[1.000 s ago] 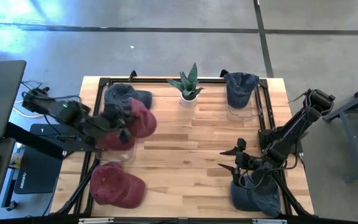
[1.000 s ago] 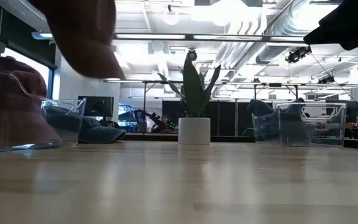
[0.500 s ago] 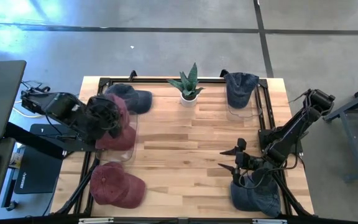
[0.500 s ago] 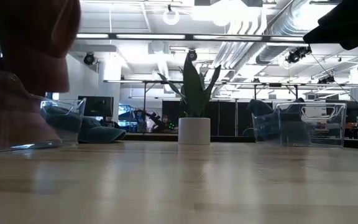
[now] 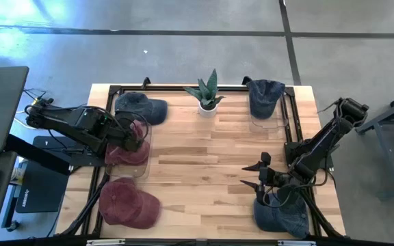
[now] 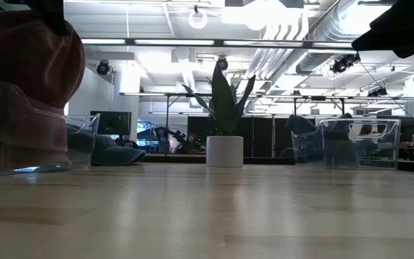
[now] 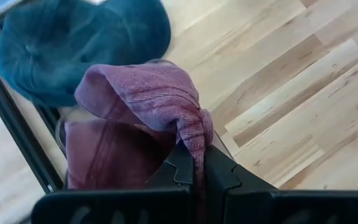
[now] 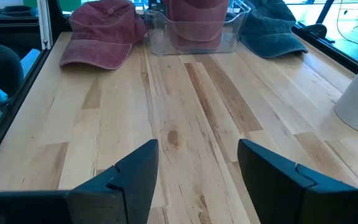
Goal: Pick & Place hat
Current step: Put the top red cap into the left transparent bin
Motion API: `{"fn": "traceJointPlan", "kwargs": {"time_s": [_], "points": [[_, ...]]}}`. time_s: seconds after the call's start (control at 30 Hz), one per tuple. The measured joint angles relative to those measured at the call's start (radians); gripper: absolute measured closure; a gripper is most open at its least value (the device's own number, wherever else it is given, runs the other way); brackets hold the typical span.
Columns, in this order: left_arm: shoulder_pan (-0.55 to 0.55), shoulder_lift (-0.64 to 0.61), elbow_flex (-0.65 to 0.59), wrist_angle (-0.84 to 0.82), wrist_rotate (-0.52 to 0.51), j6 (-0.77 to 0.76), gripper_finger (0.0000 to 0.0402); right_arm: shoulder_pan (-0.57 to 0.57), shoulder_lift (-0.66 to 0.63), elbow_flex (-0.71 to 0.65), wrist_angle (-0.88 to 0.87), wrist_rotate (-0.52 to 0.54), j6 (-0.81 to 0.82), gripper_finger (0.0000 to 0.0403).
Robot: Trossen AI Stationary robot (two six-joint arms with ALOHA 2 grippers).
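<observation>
My left gripper (image 5: 134, 134) is shut on a red hat (image 7: 143, 99) over the clear bin (image 5: 144, 164) at the table's left side. The hat hangs down into the bin (image 6: 21, 137), on another red cloth inside it (image 7: 107, 155). A blue hat (image 5: 141, 106) lies behind the bin, and another red hat (image 5: 128, 203) lies near the table's near left corner. My right gripper (image 5: 254, 175) waits open above the near right part of the table, next to a blue hat (image 5: 282, 214). My left gripper pinches a bunched fold of the red hat's cloth (image 7: 196, 138) between its two shut fingers (image 7: 178, 167), coming from above and slanting down. The hat hangs below the fingers, its lower part inside the clear bin; whether it rests on the bin's floor is hidden.
A potted plant (image 5: 208, 96) stands at the far middle edge. A second clear bin (image 5: 265, 117) with a blue hat (image 5: 265, 94) in it sits at the far right. The middle of the wooden table (image 5: 204, 164) is bare. A black frame (image 5: 291, 123) runs along the table's sides.
My left gripper, shut on the red hat throughout, has moved toward the table's left edge and down. The hat, which hung spread out above the table to the right of the bin, now hangs down into the clear bin.
</observation>
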Motion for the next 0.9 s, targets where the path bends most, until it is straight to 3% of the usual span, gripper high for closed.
{"fn": "traceJointPlan", "kwargs": {"time_s": [0.23,0.4,0.67,0.77,0.9], "points": [[0.023,-0.001,-0.022,0.001,0.011,-0.077,0.0401,0.000,0.000,0.000,0.000,-0.004,0.000,0.0187],[0.023,-0.001,-0.131,0.005,-0.028,-0.144,0.0401,0.000,0.009,0.000,0.000,-0.026,0.000,0.0187],[0.023,-0.053,-0.283,0.116,0.036,-0.141,0.0400,0.000,0.050,0.000,0.000,-0.021,-0.001,0.0187],[0.023,-0.081,-0.283,0.119,0.025,-0.129,0.0386,0.000,0.051,0.000,0.004,-0.020,-0.001,0.0187],[0.022,-0.129,-0.267,0.122,0.045,-0.095,0.0337,0.000,0.051,0.000,0.027,-0.022,-0.011,0.0187]]}}
